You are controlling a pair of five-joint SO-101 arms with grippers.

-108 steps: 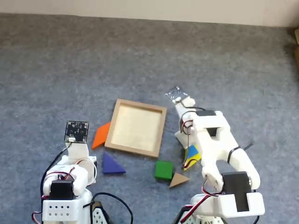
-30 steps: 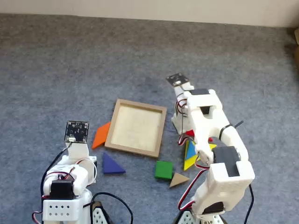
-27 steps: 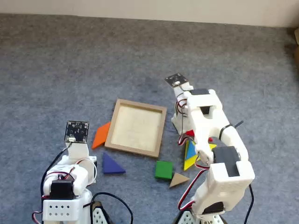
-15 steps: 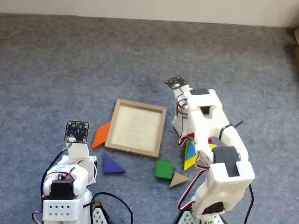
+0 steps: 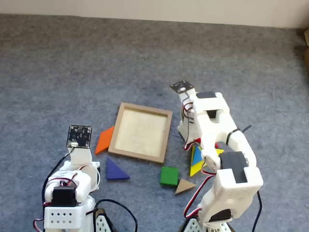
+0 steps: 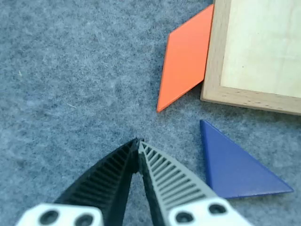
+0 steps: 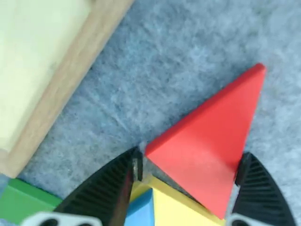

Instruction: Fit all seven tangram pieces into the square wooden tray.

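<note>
The chief hazard is lying beneath the red triangle [image 7: 207, 146]. It seems to be overlapping the yellow triangle [image 7: 181, 205], so a squeeze from here risks dragging the yellow piece along or making the red one ride up and slip free. The jaws are also facing a corner on one side and a slanted edge on the other, not two parallel faces, so the piece may well be twisting as they close. The light blue piece [image 7: 143, 209] and the green square [image 7: 26, 202] are sitting near enough to get nudged.

The right gripper [image 7: 188, 162] is standing spread wide, straddling the red triangle, with one tip just beside its corner and the other just beside the opposite edge. I cannot tell whether they are pressing on it. That triangle is lying on the carpet just off the right side of the square wooden tray [image 5: 167, 137], outside it. The left gripper [image 6: 138, 143] is pinched closed on nothing, hanging off the tray's left side near the orange parallelogram [image 6: 187, 61] and the dark blue triangle [image 6: 230, 165].
</note>
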